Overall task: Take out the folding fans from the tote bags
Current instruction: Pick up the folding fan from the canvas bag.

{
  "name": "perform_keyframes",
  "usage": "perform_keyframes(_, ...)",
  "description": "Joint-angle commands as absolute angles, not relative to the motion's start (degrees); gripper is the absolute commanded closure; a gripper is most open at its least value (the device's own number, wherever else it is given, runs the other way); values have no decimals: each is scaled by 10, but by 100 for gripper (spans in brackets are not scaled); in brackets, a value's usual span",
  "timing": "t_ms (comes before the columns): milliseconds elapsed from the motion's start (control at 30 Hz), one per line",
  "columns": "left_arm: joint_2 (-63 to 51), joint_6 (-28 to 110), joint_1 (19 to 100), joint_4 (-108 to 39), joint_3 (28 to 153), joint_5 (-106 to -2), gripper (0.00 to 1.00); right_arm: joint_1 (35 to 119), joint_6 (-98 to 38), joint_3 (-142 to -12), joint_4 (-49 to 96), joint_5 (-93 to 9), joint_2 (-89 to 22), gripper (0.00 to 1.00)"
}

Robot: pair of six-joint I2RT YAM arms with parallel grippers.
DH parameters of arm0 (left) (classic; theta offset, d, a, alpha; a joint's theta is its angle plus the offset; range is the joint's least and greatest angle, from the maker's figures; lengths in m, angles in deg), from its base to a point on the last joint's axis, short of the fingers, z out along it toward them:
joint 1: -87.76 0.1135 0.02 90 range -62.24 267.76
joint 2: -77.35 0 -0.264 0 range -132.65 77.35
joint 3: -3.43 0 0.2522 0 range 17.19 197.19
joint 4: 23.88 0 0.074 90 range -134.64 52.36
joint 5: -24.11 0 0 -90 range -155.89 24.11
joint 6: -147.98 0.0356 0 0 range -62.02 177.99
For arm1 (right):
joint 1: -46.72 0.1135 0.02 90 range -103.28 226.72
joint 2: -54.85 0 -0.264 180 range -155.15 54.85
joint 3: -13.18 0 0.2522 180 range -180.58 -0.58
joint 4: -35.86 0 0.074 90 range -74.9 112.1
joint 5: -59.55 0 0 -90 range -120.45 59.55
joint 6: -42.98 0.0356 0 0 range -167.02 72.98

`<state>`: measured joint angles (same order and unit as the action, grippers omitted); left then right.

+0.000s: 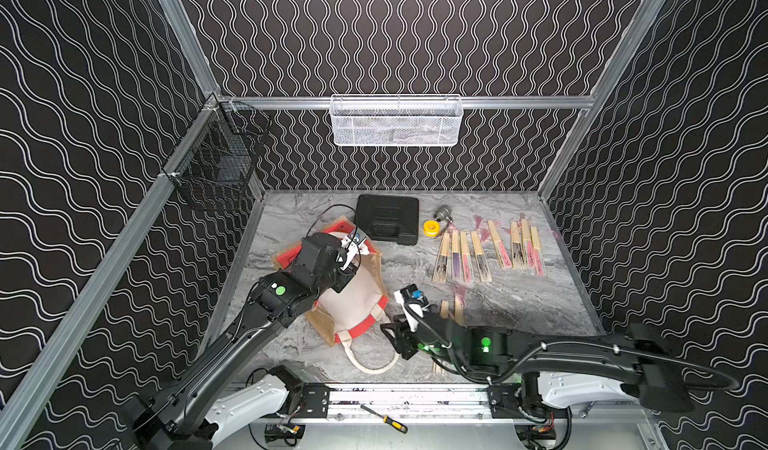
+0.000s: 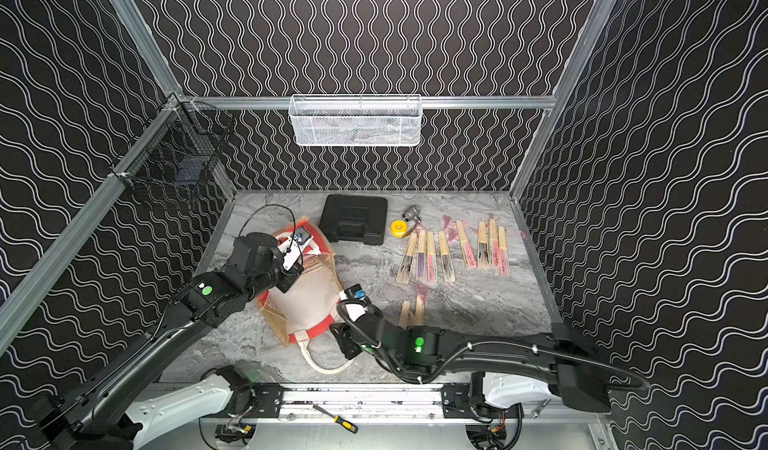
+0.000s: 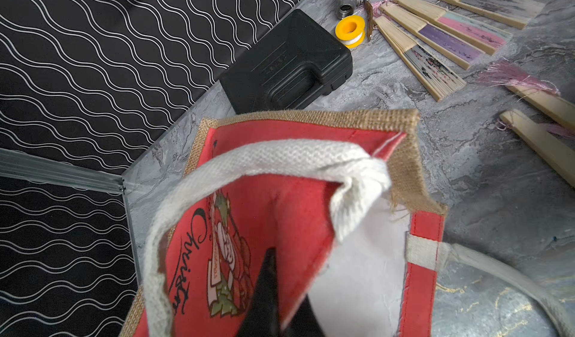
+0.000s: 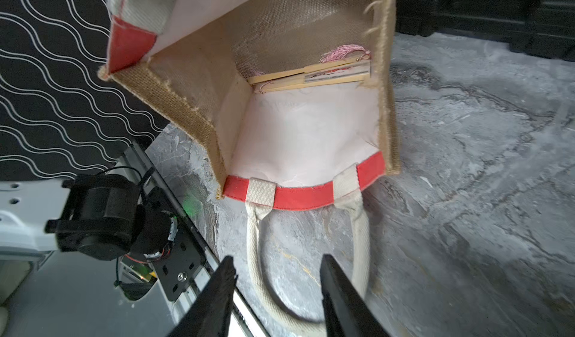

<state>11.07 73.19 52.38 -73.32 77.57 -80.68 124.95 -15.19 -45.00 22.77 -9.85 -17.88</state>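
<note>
1. Fans (image 4: 311, 75) left in the bag (image 4: 199, 80) show plainly only in the right wrist view. Two lie side by side against its far bottom, with pink tassels.
2. Both top views show what the wrist views do not: the bag lies on its side at the left of the table (image 1: 519, 302), mouth toward the near edge, with one handle (image 1: 374, 360) looped on the table.
3. The left wrist view alone shows the left claw (image 3: 281, 284) pressed together on the bag's upper red panel, pinching it.
4. The right claw (image 4: 278, 257) is spread, just above the handle before the mouth, and grips nothing.
5. Eight fans lie in a row (image 1: 490, 252) at the far right. Two more (image 1: 453, 310) lie just beside the right claw.
6. A white basket (image 1: 395, 99) on the far wall holds something pale, too blurred to name. A black basket (image 1: 216, 186) on the left wall holds a dark block (image 2: 189, 171).
</note>
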Motion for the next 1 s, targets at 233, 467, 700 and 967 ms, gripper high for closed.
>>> perform_keyframes(233, 119, 736, 523, -718, 775, -802, 100, 1253, -401, -477, 441, -88, -360, 52)
perform_keyframes(467, 130, 740, 524, -716, 774, -803, 100, 1221, -636, -471, 617, -104, -487, 46)
perform_keyframes(700, 132, 741, 524, -719, 776, -800, 100, 1152, -762, -549, 613, -146, -580, 46)
perform_keyframes(967, 136, 743, 524, -717, 776, -796, 100, 1119, -911, -630, 589, -146, -660, 45)
